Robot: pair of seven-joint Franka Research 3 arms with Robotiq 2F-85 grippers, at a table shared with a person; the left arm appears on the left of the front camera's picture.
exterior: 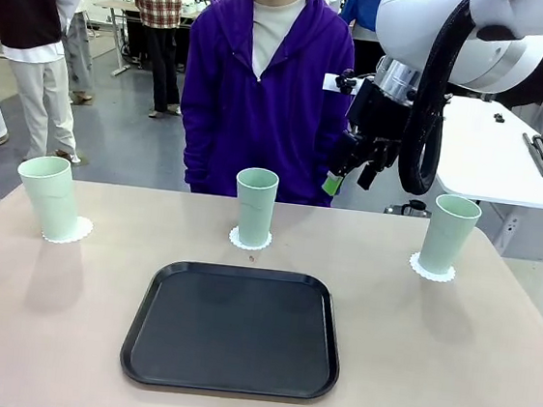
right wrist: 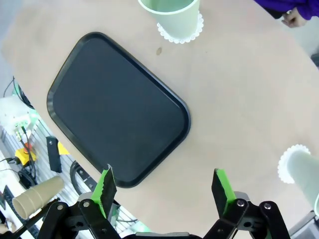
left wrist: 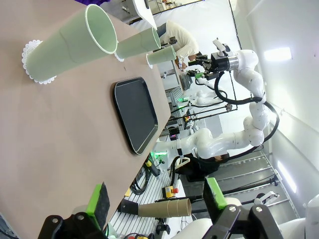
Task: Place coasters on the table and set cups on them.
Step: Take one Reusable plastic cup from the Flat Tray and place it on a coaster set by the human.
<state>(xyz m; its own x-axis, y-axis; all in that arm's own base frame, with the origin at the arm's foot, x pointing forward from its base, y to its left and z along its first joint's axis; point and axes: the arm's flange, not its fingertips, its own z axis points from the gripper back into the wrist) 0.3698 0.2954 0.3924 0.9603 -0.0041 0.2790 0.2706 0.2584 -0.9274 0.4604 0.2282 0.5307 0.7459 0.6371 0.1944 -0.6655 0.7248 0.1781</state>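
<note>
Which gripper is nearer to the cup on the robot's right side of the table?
The right. The right gripper hangs open in the air above the table, between the middle cup and the right-hand cup. The left gripper, also open, sits off the opposite end, beyond the left cup.

The right arm (exterior: pixel 465 29) is glossy white with rounded joint housings, a silver ring at the wrist and a thick black ribbed cable (exterior: pixel 427 113) looping down beside it. Its end effector (exterior: pixel 344 180) is black with angular links and a green pad on a fingertip; the left end effector (left wrist: pixel 155 201) has the same black linkage with visible screws and bright green pads (left wrist: pixel 98 200). The person (exterior: pixel 264 86) wears a purple zip hoodie over a white top.
</note>
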